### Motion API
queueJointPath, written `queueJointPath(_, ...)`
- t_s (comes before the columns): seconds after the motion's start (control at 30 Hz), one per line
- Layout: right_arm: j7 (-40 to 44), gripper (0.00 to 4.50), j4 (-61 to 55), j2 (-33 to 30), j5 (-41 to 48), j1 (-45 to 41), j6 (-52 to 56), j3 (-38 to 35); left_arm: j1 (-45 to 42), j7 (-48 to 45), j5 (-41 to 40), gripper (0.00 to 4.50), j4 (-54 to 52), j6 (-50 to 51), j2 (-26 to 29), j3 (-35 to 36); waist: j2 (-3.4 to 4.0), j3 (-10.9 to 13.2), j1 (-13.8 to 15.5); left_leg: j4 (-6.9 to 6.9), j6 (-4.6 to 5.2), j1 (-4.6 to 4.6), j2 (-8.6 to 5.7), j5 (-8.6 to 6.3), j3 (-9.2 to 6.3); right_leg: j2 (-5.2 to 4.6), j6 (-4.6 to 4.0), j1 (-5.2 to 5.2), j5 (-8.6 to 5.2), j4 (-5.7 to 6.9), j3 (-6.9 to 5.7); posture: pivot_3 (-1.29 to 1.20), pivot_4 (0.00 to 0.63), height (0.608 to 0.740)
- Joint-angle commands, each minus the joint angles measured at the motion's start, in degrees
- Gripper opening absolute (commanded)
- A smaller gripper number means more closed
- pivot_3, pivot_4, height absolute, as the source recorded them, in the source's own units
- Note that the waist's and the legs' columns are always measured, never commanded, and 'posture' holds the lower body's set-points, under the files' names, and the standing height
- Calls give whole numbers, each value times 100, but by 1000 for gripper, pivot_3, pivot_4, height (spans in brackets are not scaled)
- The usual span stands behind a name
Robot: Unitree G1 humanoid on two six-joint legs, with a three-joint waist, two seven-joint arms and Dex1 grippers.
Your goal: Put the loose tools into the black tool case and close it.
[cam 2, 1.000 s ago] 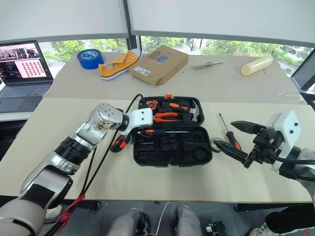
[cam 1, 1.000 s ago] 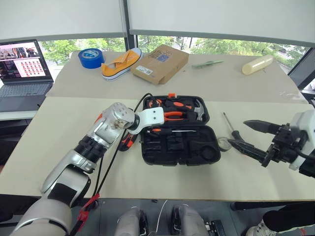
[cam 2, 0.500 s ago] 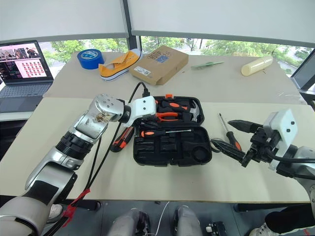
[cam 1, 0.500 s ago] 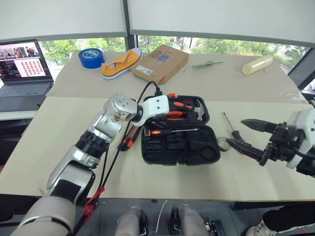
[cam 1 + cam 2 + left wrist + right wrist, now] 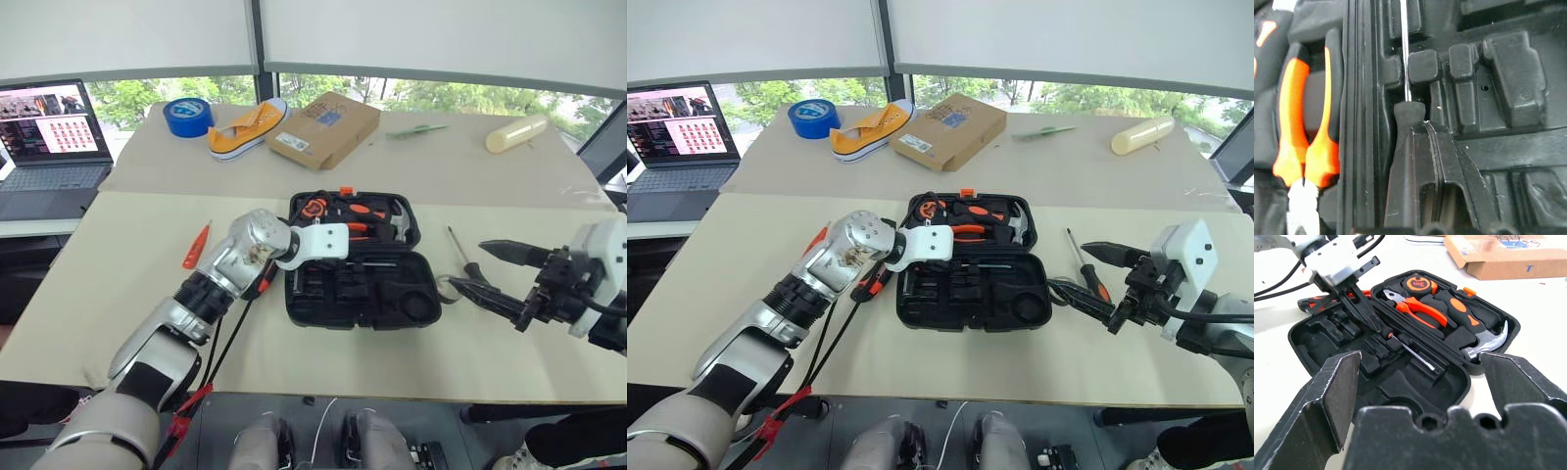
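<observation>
Left tool (image 5: 1425, 128) is seen with its two black fingers brought fully together, nothing being clasped between them. Its joined tip is set against the black handle end of a screwdriver (image 5: 1413, 351), which lies lengthwise in the long recess beside the hinge. The tip appears to be used as a pusher, so that the handle is seated down into its moulded slot.

The black tool case (image 5: 431, 294) lies open and flat in the middle of the table (image 5: 147, 225), with its orange latch at the far edge. The far half is already occupied by the pliers (image 5: 1418, 311), the hammer (image 5: 1484, 345) and the tape measure (image 5: 1418, 284). Most shaped recesses in the near half are unfilled.

Several loose tools remain outside. A utility knife (image 5: 872, 281) lies just beside the case under the left forearm. A slim red tester screwdriver (image 5: 196, 245) lies further out on that side. On the other side, a second screwdriver (image 5: 1087, 266) and a small grey tape roll (image 5: 448, 287) rest near the case.

The right tool (image 5: 468, 264) is held spread wide above those two items, probably in readiness for picking one up. The lid cannot be closed until all are stowed.
</observation>
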Motion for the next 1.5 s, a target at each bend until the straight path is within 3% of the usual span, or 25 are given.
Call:
queueJointPath(0.03, -59, 4500, -191, 48, 52, 93, -56, -203, 110, 64, 112, 43, 126, 67, -44, 43, 1, -1, 9, 0, 9, -7, 0, -6, -11, -1, 5, -1, 2, -3, 6, 0, 150, 731)
queueJointPath(0.17, -82, 4500, -295, 102, 69, 283, -64, -309, 154, -193, -291, 43, -346, 494, 73, 477, 1, -1, -14, 6, 14, -17, -1, -8, -17, -1, 1, -6, 12, 1, 13, 0, 150, 731)
queueJointPath(0.3, -187, 4500, -252, 144, -155, 618, -66, -536, 299, -728, -1486, 43, -1352, 1646, 308, 1430, 2, -1, -75, 18, 6, -36, 2, -1, -18, 7, -15, -25, 21, 12, 9, 0, 150, 731)
queueJointPath(0.33, -207, 4500, -226, 144, -209, 696, -69, -580, 325, -807, -1696, 532, -1520, 1841, 363, 1586, 1, -1, -82, 24, 4, -37, 5, -1, -18, 10, -12, -25, 19, 17, 7, 0, 150, 731)
queueJointPath(0.37, -230, 4500, -160, 155, -297, 828, -77, -673, 376, -981, -2023, 661, -1722, 2079, 492, 1821, 2, -1, -86, 25, 4, -38, 5, -1, -19, 10, -9, -25, 17, 17, 6, 0, 150, 731)
queueJointPath(0.47, -412, 4500, 134, 359, -561, 1424, 23, -1256, 696, -1793, -3327, 1771, -2372, 2868, 1147, 2697, 3, -1, -88, 23, 4, -33, 4, -1, -18, 8, 10, -21, 6, 15, 8, 0, 150, 731)
queueJointPath(0.73, -591, 4500, 140, 988, -574, 2410, 148, -1881, 1200, -1948, -4907, 4425, -3589, 4208, 1940, 3358, 10, -2, -67, 23, 2, -25, -3, -2, -27, 2, 45, -4, -16, 13, 15, 0, 150, 731)
queueJointPath(1.0, -1223, 4500, 175, 1303, -942, 1766, -12, -867, 1248, -1485, -5370, 4425, -3991, 4350, 2035, 3393, 21, -7, -124, 12, -2, -13, -3, -1, -29, 7, 45, -3, -17, 15, 32, 0, 150, 731)
queueJointPath(1.2, -1997, 4500, 1163, 1649, -1980, 450, -587, 471, 1258, -1293, -5396, 4425, -4262, 4193, 2160, 3241, 29, -6, -161, -6, -10, -10, -12, 4, -24, 11, 40, -9, -20, 14, 33, 0, 150, 731)
queueJointPath(1.4, -2153, 4500, 2052, 1758, -2422, -127, -964, 845, 1255, -1115, -5364, 4425, -4312, 4070, 2209, 3173, 31, -6, -135, -8, -10, -10, -21, 5, -21, 11, 40, -8, -21, 16, 28, 0, 150, 731)
queueJointPath(1.5, -2157, 3837, 2214, 1794, -2476, -132, -1075, 852, 1243, -1065, -5360, 4500, -4326, 4052, 2244, 3155, 31, -6, -138, -8, -10, -8, -21, 5, -18, 11, 41, -8, -22, 16, 25, 0, 150, 731)
